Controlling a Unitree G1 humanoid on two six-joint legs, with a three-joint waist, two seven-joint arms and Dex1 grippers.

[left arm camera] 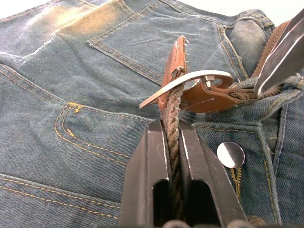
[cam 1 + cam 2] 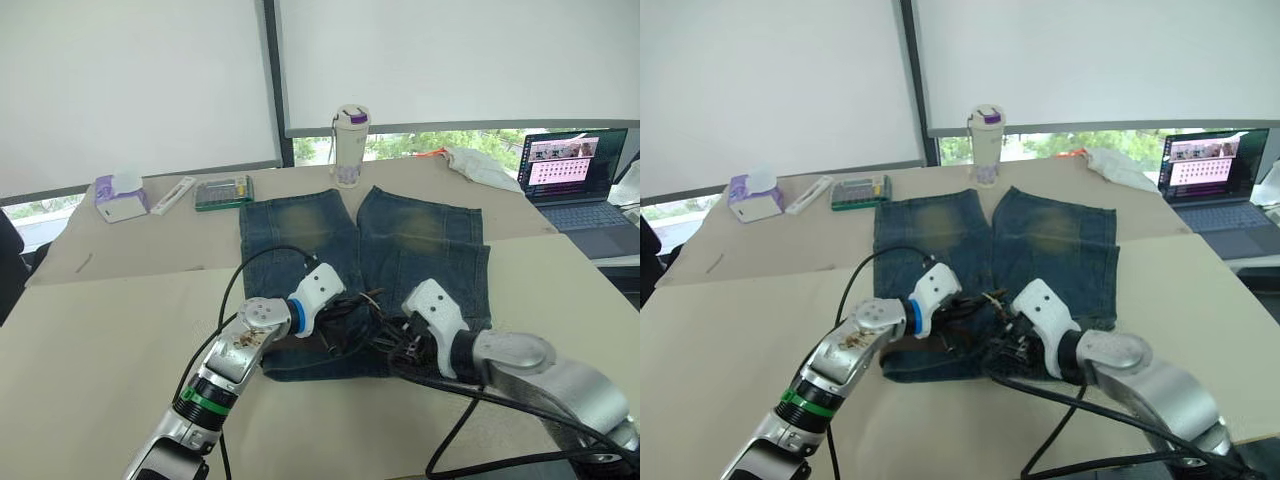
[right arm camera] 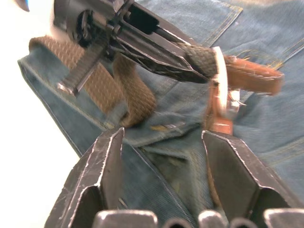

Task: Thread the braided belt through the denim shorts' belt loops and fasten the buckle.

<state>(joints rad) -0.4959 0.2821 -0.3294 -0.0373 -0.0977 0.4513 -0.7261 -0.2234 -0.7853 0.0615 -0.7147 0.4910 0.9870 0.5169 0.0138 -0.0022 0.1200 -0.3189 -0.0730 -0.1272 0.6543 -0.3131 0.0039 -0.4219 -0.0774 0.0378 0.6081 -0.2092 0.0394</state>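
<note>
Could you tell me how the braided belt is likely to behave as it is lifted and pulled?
Probably floppy: the braided belt already folds back on itself over the denim shorts. Its woven texture should grip rather than slip between the left hand fingers shut on it. The metal buckle end may swing or droop.

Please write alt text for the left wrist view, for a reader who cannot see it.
The left gripper is shut on the braided belt, whose end passes through the silver buckle. Underneath lie the denim shorts, with a metal waistband button close by.
</note>
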